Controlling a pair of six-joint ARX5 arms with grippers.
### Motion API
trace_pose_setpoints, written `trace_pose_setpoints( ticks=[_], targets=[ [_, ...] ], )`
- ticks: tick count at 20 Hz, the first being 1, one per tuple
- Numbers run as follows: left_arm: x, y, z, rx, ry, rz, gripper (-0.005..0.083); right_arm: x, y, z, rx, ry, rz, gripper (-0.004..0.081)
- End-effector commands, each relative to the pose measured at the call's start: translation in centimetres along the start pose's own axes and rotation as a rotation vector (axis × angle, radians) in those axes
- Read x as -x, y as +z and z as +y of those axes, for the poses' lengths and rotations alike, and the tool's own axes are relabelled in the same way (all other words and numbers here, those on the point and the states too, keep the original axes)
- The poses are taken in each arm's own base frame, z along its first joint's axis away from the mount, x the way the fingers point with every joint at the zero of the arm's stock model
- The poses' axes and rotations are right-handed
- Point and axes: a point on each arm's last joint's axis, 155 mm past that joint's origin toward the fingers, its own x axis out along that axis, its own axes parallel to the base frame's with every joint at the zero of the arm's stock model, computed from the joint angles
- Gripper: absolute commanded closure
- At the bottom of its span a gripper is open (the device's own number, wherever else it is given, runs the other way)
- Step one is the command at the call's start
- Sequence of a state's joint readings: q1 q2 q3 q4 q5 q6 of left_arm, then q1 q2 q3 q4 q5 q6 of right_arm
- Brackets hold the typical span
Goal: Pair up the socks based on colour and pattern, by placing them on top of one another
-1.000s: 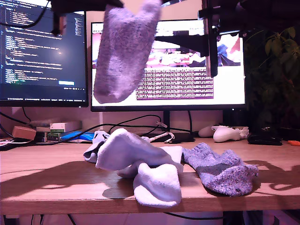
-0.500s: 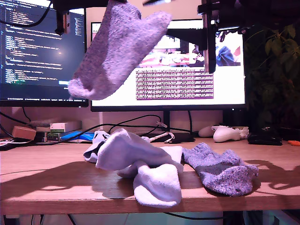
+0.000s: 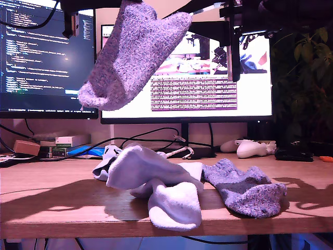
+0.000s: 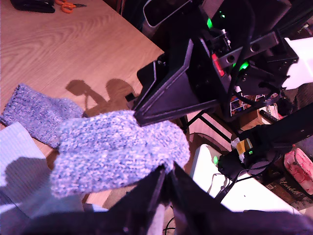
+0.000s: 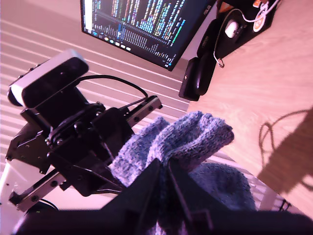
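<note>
We hold one fuzzy grey-lavender sock (image 3: pixel 130 57) aloft
My first gripper (image 4: pixel 166 177) and my second gripper (image 5: pixel 164 169) both pinch its knit

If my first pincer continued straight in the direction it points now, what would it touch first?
Probably my second pincer. In the first wrist view it faces my first pincer across the lifted grey-lavender sock, which both pincers hold. Depth is unclear, so the sock itself, already between its jaws, is the only sure contact.

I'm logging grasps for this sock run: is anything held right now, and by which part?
Yes: the fuzzy grey-lavender sock hangs in the air between both end effectors. My first gripper pinches one edge of it, and my second gripper pinches another edge.
</note>
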State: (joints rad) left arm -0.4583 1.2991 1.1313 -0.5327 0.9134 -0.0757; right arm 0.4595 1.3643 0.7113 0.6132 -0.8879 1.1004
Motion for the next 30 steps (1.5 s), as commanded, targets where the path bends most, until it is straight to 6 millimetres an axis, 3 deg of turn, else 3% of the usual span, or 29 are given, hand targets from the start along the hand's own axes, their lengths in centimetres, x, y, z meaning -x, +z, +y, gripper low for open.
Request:
trace_pose_setpoints(
  ticks=[1,4,6,10,14,18,21,30],
  targets=[
    [0.2,0.6,-0.2,-0.020,0.010,-0.013,0.0737,0.1,0.1,0.5,0.030,0.018,-0.002,0.0781],
    [0.6,0.7,0.5,-0.011,0.029,-0.020,0.0573,0.7,0.5,0.0,0.042,0.007,-0.002,0.0781],
    [0.9,0.5,0.9,0.007,0.040,-0.017,0.0537,1.2,0.7,-0.1,0.039,0.007,0.004,0.0781],
    [2.0,-0.1,3.0,0.001,0.115,-0.008,0.0538,2.5,0.7,0.4,0.091,-0.019,0.003,0.0781],
    [3.2,-0.1,4.9,0.008,0.187,-0.017,0.0543,4.6,0.4,-1.0,0.148,-0.157,-0.025,0.0781],
    [3.8,-0.1,5.8,-0.002,0.218,-0.021,0.0543,6.6,-0.8,-2.1,0.160,-0.281,-0.023,0.0781],
    [3.9,-0.4,6.2,-0.016,0.242,-0.008,0.0543,7.5,-1.5,-1.8,0.172,-0.315,-0.024,0.0781],
    [4.3,-0.5,7.6,-0.035,0.311,0.003,0.0543,8.3,-1.8,-6.1,0.179,-0.471,-0.003,0.0781]
  ],
)
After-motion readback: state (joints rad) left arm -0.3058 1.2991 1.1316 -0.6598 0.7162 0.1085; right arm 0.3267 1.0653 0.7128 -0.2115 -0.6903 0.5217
